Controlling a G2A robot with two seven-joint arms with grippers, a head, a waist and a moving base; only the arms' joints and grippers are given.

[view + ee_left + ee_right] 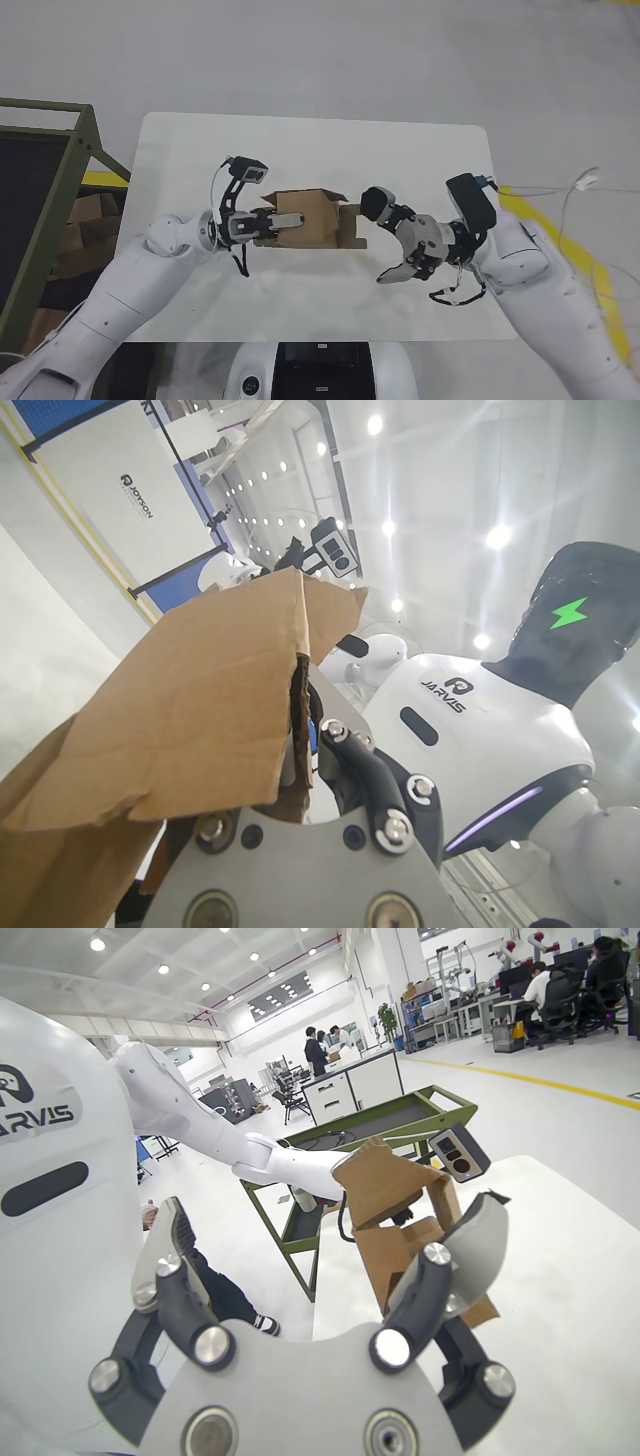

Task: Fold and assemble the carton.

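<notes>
The carton (312, 222) is matt corrugated cardboard with rough, torn edges. The bench (300, 140) is smooth and matt. The cart (450, 1100) is painted metal.

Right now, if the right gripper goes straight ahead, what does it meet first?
Likely the carton, at its end flap; the open right gripper faces it, one finger alongside. Depth uncertain.

Robotics lab hall: workbenches (360, 1078), ceiling lamps (163, 969), yellow floor line (530, 1078).
</notes>
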